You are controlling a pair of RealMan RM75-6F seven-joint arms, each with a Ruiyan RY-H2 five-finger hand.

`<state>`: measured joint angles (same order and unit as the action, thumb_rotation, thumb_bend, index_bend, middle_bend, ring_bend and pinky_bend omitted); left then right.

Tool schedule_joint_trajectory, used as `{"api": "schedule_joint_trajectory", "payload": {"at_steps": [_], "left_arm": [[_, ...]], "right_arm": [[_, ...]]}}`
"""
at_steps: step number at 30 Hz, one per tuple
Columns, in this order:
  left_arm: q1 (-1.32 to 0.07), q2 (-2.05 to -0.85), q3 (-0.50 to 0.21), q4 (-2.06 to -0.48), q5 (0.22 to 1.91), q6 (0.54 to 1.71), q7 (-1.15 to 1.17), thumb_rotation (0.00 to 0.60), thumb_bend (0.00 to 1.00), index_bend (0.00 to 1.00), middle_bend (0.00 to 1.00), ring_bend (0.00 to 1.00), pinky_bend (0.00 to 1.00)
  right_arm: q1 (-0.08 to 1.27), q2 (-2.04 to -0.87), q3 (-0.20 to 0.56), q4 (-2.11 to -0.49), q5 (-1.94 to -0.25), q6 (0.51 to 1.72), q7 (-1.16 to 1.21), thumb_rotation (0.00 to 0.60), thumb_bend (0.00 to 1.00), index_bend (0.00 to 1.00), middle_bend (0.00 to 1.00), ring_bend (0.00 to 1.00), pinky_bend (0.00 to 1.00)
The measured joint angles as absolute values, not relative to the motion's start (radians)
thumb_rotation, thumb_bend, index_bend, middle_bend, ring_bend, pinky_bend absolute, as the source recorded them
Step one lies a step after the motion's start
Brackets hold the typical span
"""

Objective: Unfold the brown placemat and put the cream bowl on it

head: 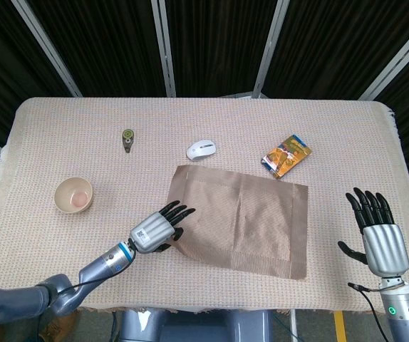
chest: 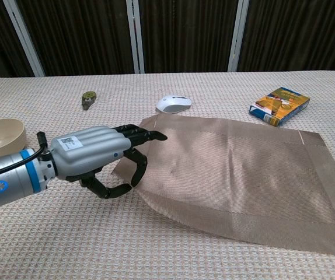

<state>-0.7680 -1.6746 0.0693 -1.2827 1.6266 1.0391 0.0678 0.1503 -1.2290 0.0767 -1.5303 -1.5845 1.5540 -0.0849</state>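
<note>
The left hand's fingers (chest: 133,135) reach forward over the near-left edge of the placemat (head: 244,217), with the thumb curled beneath; the mat's edge lies between them and is lifted off the cloth there, so the left hand (head: 154,229) pinches the mat. In the chest view this hand (chest: 94,154) lies knuckles up, nearly level, its silver back toward the camera and its dark fingertips pointing right across the mat's corner. Behind it the wrist, with a blue ring, runs back into the grey forearm, which slants down to the table's near-left edge in the head view.

The placemat (chest: 243,169) is spread open near the middle of the table (head: 48,142), lying mostly flat, with a slight ripple along its near edge by the hand.

The right hand (head: 378,234) is held level off the near-right part of the table, its fingers apart and extended, pointing away from the robot, the thumb out to the side, holding nothing. Only the head view shows it.

The bowl (head: 73,194) sits on the table's left side, well apart from the mat, upright (chest: 1,135), and beyond the left forearm.

Beyond the mat lie a white mouse (head: 201,149), just past its far edge, an orange packet (head: 286,154) near its far-right corner, and a small green object (head: 127,137) further left.
</note>
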Motion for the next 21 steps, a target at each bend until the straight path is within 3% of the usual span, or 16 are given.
{"api": "schedule_joint_trajectory", "payload": {"at_steps": [9,21], "left_arm": [[-0.703,-1.512,0.114,-1.635,1.494,0.97,0.313,0.6,0.43,0.71,0.0,0.0,0.0],[-0.641,-1.433,0.165,-1.786,1.361,0.937,0.505,0.6,0.43,0.7,0.0,0.0,0.0]], "right_arm": [[0.141,-1.224,0.071,-1.544,-1.607,1.571,-0.092,0.6,0.0,0.0,0.0,0.0,0.0],[0.136,-1.219,0.07,-1.552,-1.618,1.579,-0.091,0.6,0.0,0.0,0.0,0.0,0.0]]}}
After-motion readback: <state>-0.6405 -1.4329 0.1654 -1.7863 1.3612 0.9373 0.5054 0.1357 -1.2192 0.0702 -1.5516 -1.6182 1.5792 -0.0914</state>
